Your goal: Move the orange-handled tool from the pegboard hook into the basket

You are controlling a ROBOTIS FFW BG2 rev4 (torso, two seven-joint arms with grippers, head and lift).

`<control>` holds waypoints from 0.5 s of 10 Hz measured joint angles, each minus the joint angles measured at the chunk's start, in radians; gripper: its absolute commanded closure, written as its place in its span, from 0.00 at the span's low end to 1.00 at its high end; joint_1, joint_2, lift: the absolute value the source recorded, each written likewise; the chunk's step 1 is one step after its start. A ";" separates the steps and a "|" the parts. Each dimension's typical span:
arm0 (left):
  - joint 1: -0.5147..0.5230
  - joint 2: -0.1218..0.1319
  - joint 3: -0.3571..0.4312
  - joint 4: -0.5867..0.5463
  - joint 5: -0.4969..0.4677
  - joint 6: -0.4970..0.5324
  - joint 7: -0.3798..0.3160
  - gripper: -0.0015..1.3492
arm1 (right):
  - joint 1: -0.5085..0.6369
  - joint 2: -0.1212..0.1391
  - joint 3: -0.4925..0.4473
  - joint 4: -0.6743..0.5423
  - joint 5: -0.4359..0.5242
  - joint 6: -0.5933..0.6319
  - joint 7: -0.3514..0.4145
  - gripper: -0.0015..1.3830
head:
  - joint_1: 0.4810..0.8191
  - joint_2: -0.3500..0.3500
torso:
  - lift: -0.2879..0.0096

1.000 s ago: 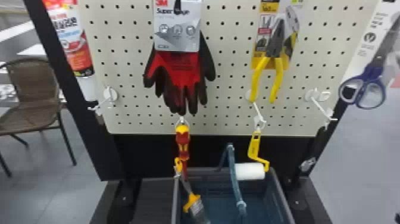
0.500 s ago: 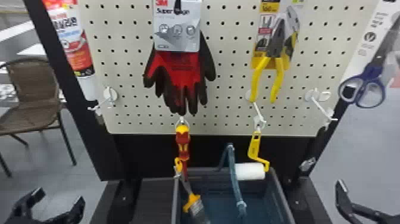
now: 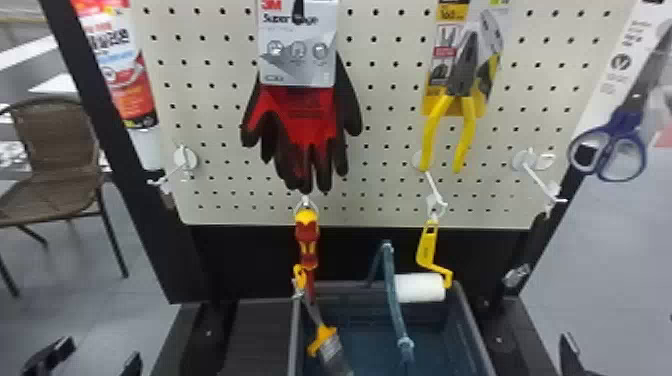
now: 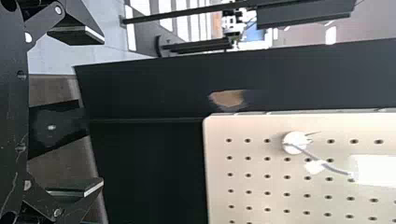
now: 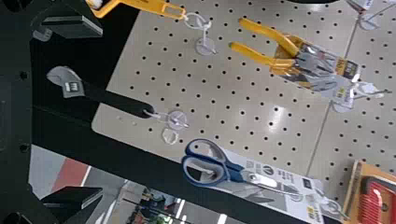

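- As the yellow-orange roller [image 3: 426, 247] is your likeliest target, log it as on its pegboard hook [image 3: 436, 202], at the right, its white sleeve low over the far side of the basket [image 3: 472, 325]; the match is a judgement.
- Your left gripper [image 4: 95, 111] is at the near left; fingers wide apart, nothing between them.
- Your right gripper [image 5: 93, 114] is at the near right; fingers likewise well apart, holding nothing.
- Done: none of the transfer, as far as you can see; both grippers are apart from the roller.
- Left for you: approach, grasp, unhook, lower into the basket, release; the right arm seems better placed; mind the basket's raised handle [image 3: 392, 287], which could snag the sleeve.
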 measured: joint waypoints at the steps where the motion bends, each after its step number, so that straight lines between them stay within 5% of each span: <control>1: 0.012 0.000 -0.002 0.000 -0.014 0.012 0.000 0.17 | 0.015 0.000 0.000 0.004 0.001 0.017 0.000 0.07 | 0.20 0.50 | 0.63; 5: 0.032 0.000 -0.014 0.000 -0.030 0.028 -0.003 0.17 | 0.050 0.000 0.001 0.010 0.002 0.063 0.000 0.07 | 0.20 0.50 | 0.63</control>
